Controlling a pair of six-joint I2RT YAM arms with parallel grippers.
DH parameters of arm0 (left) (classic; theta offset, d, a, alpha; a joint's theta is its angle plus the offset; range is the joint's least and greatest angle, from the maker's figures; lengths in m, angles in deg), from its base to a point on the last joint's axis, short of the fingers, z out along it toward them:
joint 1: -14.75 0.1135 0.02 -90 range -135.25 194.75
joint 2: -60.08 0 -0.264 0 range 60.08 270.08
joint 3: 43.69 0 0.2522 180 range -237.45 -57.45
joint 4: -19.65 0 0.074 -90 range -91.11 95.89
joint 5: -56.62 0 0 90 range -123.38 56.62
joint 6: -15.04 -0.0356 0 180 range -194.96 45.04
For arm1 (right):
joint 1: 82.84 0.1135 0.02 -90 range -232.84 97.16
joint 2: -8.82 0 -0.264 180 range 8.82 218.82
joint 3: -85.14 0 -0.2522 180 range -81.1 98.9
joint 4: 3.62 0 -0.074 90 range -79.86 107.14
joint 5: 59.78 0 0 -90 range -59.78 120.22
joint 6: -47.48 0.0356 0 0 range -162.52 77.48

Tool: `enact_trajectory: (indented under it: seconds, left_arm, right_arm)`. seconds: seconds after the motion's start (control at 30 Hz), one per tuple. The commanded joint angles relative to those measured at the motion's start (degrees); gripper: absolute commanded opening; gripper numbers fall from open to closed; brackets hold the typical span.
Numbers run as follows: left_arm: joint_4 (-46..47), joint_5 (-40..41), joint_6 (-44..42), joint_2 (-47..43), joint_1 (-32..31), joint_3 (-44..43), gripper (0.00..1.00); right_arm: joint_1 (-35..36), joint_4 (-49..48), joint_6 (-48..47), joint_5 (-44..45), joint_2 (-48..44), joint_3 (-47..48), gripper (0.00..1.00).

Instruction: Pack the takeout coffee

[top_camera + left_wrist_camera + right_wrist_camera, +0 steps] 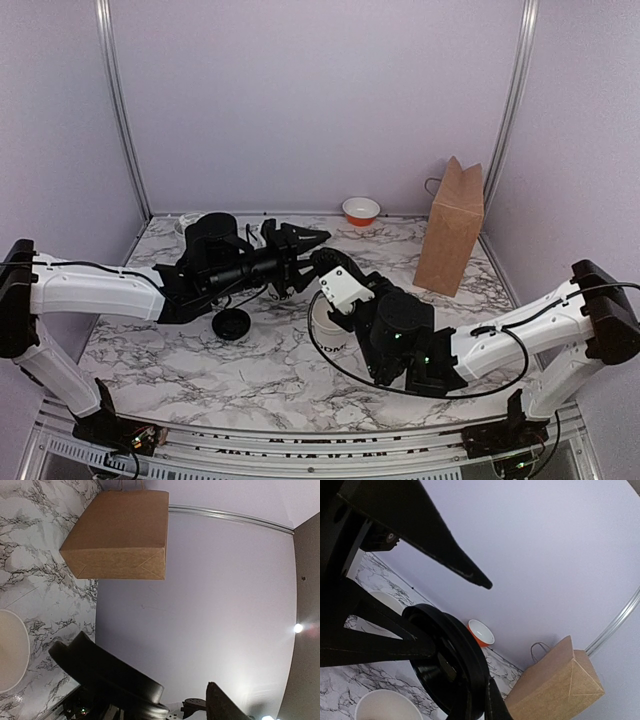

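Over the marble counter (200, 370), my right tool (338, 278) clamps the black lid (447, 665) above the white cup (325, 325), while the left tool (308, 248) closes its open fingers around it. I'd level and centre the lid before pressing.

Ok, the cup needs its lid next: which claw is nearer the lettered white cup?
Right, narrowly. The right claw hangs just above the cup; the left claw is slightly farther back and left.
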Motion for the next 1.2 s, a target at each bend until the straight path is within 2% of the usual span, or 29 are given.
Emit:
enact_trajectory:
  seconds: [0.0, 0.6, 0.77, 0.97, 1.17]
  left_arm:
    - [4.01, 0.5, 1.11, 1.07, -0.3, -0.17, 0.55]
    - [4.04, 1.28, 3.09, 3.08, -0.3, 0.58, 0.4]
    - [4.41, 1.11, 3.49, 3.93, -0.3, 0.19, 0.31]
    - [6.91, 0.83, 4.36, 4.72, -0.3, 0.58, 0.14]
    - [8.27, 0.88, 3.22, 4.69, -0.26, 0.34, 0.03]
  right_arm:
    - [0.64, -1.27, -0.7, 0.92, 0.95, 2.22, 0.0]
    - [0.69, -0.15, -1.39, -0.04, 2.84, 2.67, 0.0]
    - [0.66, 0.34, -1.26, -0.39, 3.01, 2.76, 0.0]
    - [0.7, 3.34, 0.8, -0.86, 2.52, 3.15, 0.07]
    - [0.66, 10.93, 7.81, -3.07, 0.31, 3.9, 0.25]
